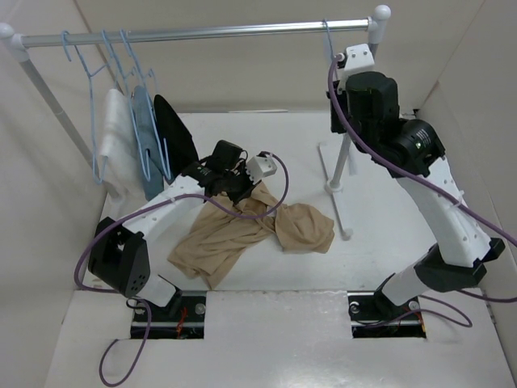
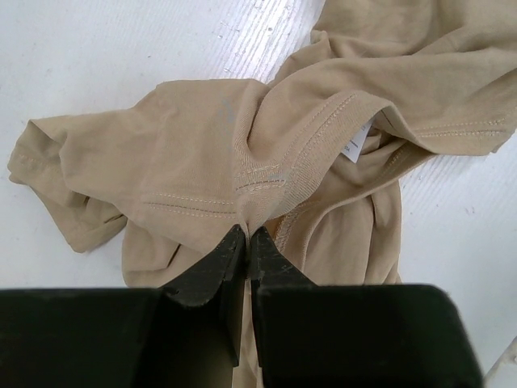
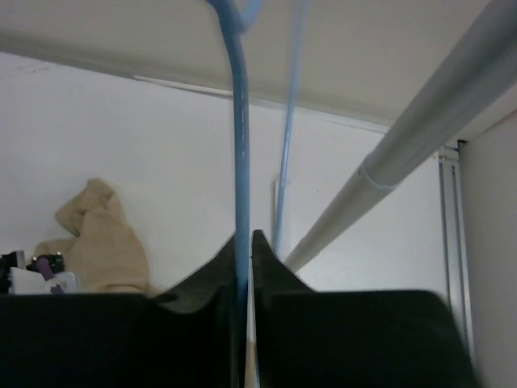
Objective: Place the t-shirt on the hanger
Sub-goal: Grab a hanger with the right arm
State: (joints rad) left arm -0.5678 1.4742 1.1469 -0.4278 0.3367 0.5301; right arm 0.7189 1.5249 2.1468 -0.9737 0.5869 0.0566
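Note:
The tan t-shirt (image 1: 242, 230) lies crumpled on the white table in the middle of the top view. My left gripper (image 1: 240, 194) is down on its far edge. In the left wrist view the gripper (image 2: 246, 231) is shut on a fold of the t-shirt (image 2: 202, 153). My right gripper (image 1: 333, 65) is raised to the rail at the right. In the right wrist view it (image 3: 245, 236) is shut on the wire of the light-blue hanger (image 3: 237, 121), whose hook (image 1: 327, 31) sits over the rail. The arm hides most of the hanger in the top view.
The metal rail (image 1: 210, 32) spans the back, its right post seen in the right wrist view (image 3: 404, 145). Three blue hangers with white (image 1: 113, 145), light-blue (image 1: 145, 137) and black (image 1: 174, 133) garments hang at its left. The rack's right post and foot (image 1: 335, 174) stand beside the t-shirt.

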